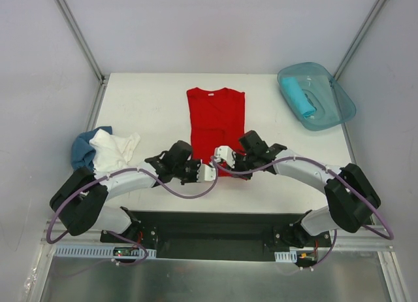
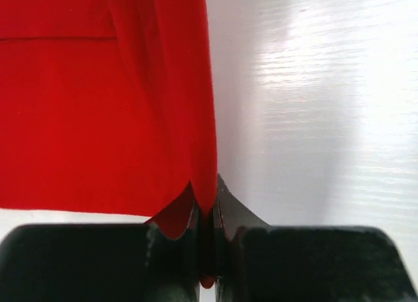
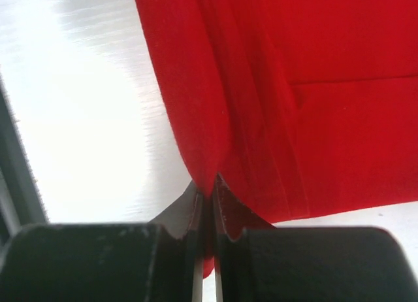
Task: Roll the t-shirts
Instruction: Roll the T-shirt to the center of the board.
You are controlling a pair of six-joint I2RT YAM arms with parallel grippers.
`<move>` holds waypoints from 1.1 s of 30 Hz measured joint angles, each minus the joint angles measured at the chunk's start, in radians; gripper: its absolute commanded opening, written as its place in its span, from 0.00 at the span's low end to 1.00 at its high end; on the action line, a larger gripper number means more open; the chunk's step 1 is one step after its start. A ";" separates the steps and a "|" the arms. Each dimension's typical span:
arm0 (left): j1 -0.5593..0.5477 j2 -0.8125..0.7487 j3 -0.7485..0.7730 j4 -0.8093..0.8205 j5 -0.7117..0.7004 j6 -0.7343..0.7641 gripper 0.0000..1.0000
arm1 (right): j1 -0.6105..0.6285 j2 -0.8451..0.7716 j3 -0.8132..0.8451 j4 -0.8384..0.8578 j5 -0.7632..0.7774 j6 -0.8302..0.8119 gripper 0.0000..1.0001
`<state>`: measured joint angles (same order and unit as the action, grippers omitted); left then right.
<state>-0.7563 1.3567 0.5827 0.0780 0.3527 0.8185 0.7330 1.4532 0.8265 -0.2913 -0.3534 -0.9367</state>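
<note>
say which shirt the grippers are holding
The red shirt: left gripper and right gripper pinch its near hem. The white shirt and blue shirt lie untouched at left, the turquoise shirt in the tub.

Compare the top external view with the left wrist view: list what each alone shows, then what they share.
Top external only: the teal tub holding a rolled turquoise t-shirt, the white t-shirt and blue t-shirt heaped at the left, and the right gripper. Left wrist only: the left gripper seen shut on a hem corner. Both: the red t-shirt on the white table.
</note>
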 measured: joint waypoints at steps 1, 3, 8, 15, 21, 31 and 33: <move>0.005 0.000 0.023 -0.047 0.022 -0.001 0.00 | -0.006 0.000 0.006 -0.025 -0.019 -0.003 0.05; 0.015 0.000 0.067 -0.134 0.066 -0.006 0.00 | -0.019 0.000 0.027 -0.079 -0.058 -0.011 0.05; 0.044 0.044 0.204 -0.360 0.209 -0.027 0.00 | -0.054 0.000 0.085 -0.211 -0.149 -0.035 0.04; 0.130 0.223 0.400 -0.601 0.394 -0.017 0.00 | -0.114 0.093 0.179 -0.377 -0.265 -0.077 0.04; 0.224 0.417 0.599 -0.817 0.510 0.072 0.00 | -0.182 0.235 0.307 -0.473 -0.326 -0.099 0.05; 0.324 0.584 0.723 -0.928 0.562 0.074 0.00 | -0.206 0.459 0.530 -0.698 -0.432 -0.268 0.06; 0.327 0.601 0.734 -0.940 0.568 0.072 0.00 | -0.216 0.505 0.576 -0.752 -0.445 -0.305 0.06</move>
<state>-0.4297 1.9579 1.3170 -0.8619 0.9207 0.8909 0.5175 1.9579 1.4021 -1.0435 -0.7982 -1.2419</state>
